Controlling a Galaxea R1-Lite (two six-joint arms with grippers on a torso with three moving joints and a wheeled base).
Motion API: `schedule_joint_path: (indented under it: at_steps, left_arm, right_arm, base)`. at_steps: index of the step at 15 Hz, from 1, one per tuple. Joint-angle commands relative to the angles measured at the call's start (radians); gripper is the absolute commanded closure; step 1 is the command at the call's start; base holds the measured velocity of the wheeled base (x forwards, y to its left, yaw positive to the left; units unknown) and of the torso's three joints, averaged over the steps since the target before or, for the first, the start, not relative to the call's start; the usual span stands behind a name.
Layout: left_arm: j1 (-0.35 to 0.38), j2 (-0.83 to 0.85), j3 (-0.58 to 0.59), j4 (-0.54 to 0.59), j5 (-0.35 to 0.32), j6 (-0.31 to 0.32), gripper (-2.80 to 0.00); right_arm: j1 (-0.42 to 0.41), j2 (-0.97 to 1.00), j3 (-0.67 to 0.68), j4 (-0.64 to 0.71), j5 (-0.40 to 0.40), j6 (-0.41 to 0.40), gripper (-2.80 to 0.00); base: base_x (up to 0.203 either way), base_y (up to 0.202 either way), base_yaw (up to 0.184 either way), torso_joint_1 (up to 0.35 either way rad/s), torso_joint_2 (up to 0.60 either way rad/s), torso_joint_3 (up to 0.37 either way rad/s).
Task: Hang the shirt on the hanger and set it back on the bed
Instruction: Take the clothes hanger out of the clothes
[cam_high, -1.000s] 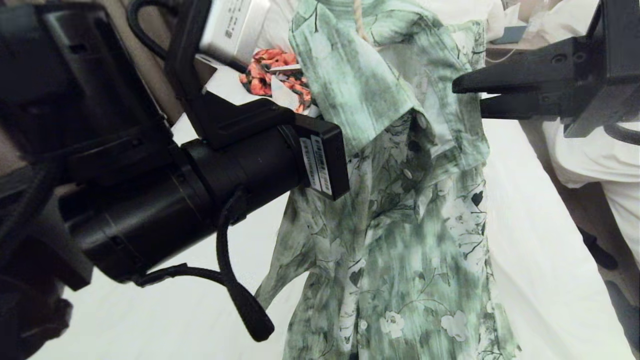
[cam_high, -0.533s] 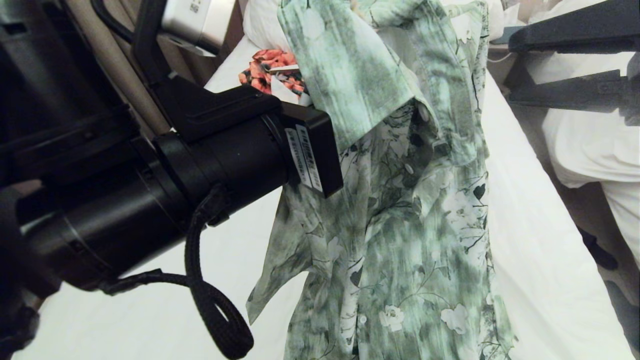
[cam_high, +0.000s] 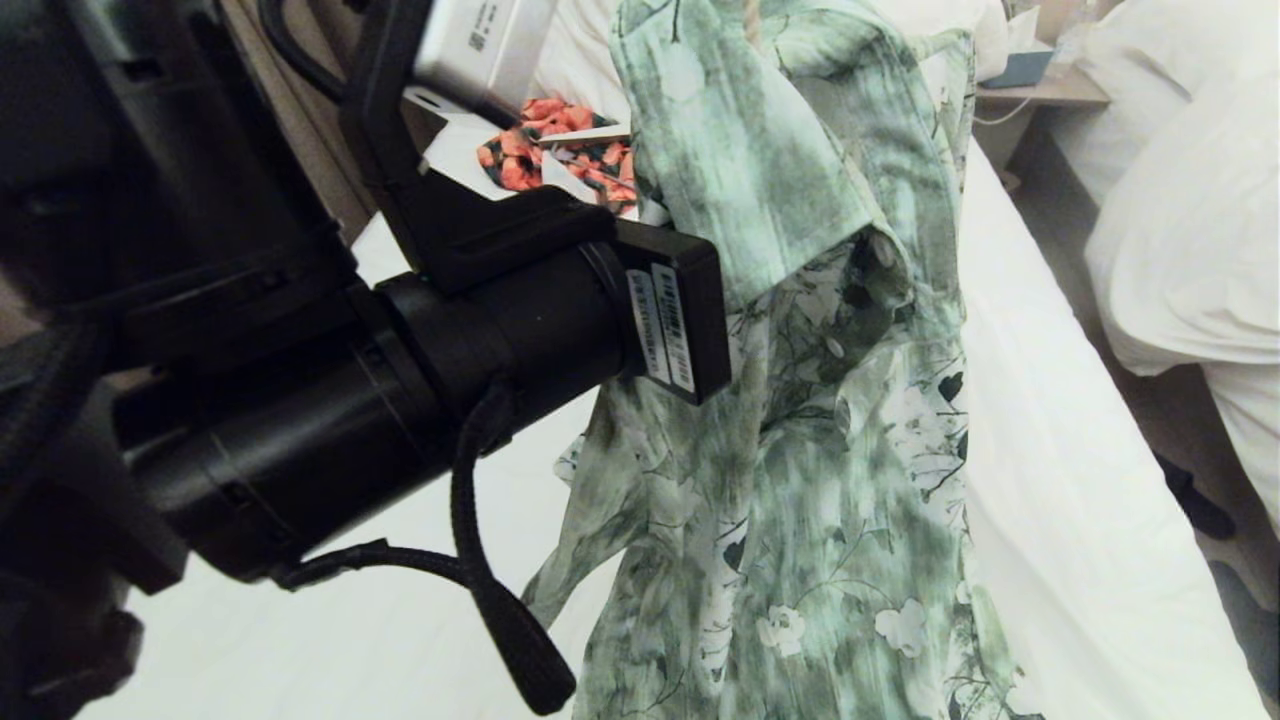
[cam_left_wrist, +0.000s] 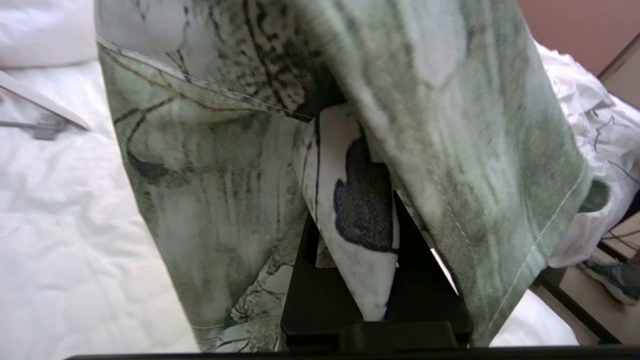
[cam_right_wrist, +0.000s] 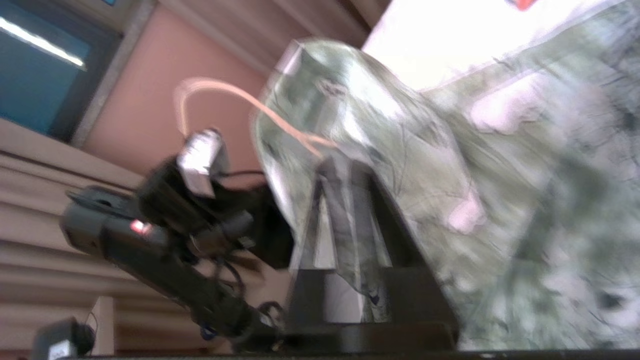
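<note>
"What's closest to you?"

"The left arm (cam_high: 400, 380), a big black cylinder with a looped cable, blocking most of the left side. It carries barcode stickers, but I can't read the print. Its left gripper (cam_left_wrist: 350, 280) is clamped together on a fold of the shirt (cam_high: 800, 480), holding it up off the bed (cam_high: 1060, 480)."

"And the right one?"

"The right gripper (cam_right_wrist: 345, 240) is pinched shut on shirt cloth too, up near the shoulder, though it sits outside the head view. The thin cream hook of the hanger (cam_right_wrist: 220, 95) curves out of the shirt's top just beyond it."

"So where does the shirt hang?"

"Draped in the air over the bed's white sheet, its lower part trailing down toward the mattress."

"Anything behind?"

"An orange-and-black floral garment (cam_high: 560, 150) lies further up the bed, partly hidden by the arm and the shirt. A flat white hanger (cam_left_wrist: 45, 102) rests on the sheet. To the right, across a gap, a second bed (cam_high: 1180, 240) heaped with white bedding, and a small nightstand (cam_high: 1040, 90) at the far end."
</note>
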Motion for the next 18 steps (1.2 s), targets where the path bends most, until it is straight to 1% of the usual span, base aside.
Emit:
schedule_joint_path:
  at_steps: [1,2,3,5,6,7,9,13,15,17,18]
  left_arm:
    - [-0.012,0.048,-0.030,0.011,0.006,0.000,0.00]
    - [-0.023,0.056,-0.052,0.045,0.009,-0.001,0.00]
    - [-0.029,0.070,-0.077,0.074,0.010,-0.004,0.00]
    - [-0.032,0.097,-0.106,0.091,0.011,-0.006,0.00]
    - [-0.033,0.117,-0.128,0.093,0.011,-0.006,0.00]
    - [-0.034,0.123,-0.138,0.092,0.011,-0.006,0.00]
    - [-0.041,0.143,-0.150,0.092,0.011,-0.007,0.00]
    - [-0.047,0.180,-0.155,0.092,0.010,-0.007,0.00]
    - [-0.047,0.195,-0.161,0.093,0.009,-0.007,0.00]
    - [-0.047,0.200,-0.166,0.093,0.009,-0.007,0.00]
    - [-0.049,0.202,-0.167,0.095,0.009,-0.007,0.00]
  right_arm:
    - [0.031,0.079,-0.042,0.016,-0.027,-0.007,0.00]
    - [0.036,0.079,-0.037,0.024,-0.040,-0.033,0.00]
    - [0.036,0.071,-0.033,0.029,-0.042,-0.041,0.00]
    - [0.035,0.054,-0.030,0.054,-0.043,-0.061,0.00]
    - [0.034,0.039,-0.029,0.096,-0.051,-0.110,0.00]
    - [0.033,0.030,-0.029,0.121,-0.074,-0.132,-2.80]
    - [0.032,0.015,-0.021,0.128,-0.083,-0.143,-2.80]
    - [0.030,0.026,-0.021,0.121,-0.086,-0.226,-2.80]
    - [0.029,0.035,-0.021,0.119,-0.088,-0.284,-2.80]
    - [0.029,0.042,-0.020,0.119,-0.088,-0.318,-2.80]
    - [0.027,0.045,-0.013,0.119,-0.088,-0.359,-2.80]
  base:
    - [0.000,0.000,0.000,0.000,0.00,0.000]
    - [0.000,0.000,0.000,0.000,0.00,0.000]
    - [0.000,0.000,0.000,0.000,0.00,0.000]
    - [0.000,0.000,0.000,0.000,0.00,0.000]
    - [0.000,0.000,0.000,0.000,0.00,0.000]
    - [0.000,0.000,0.000,0.000,0.00,0.000]
    - [0.000,0.000,0.000,0.000,0.00,0.000]
    - [0.000,0.000,0.000,0.000,0.00,0.000]
    - [0.000,0.000,0.000,0.000,0.00,0.000]
    - [0.000,0.000,0.000,0.000,0.00,0.000]
    - [0.000,0.000,0.000,0.000,0.00,0.000]
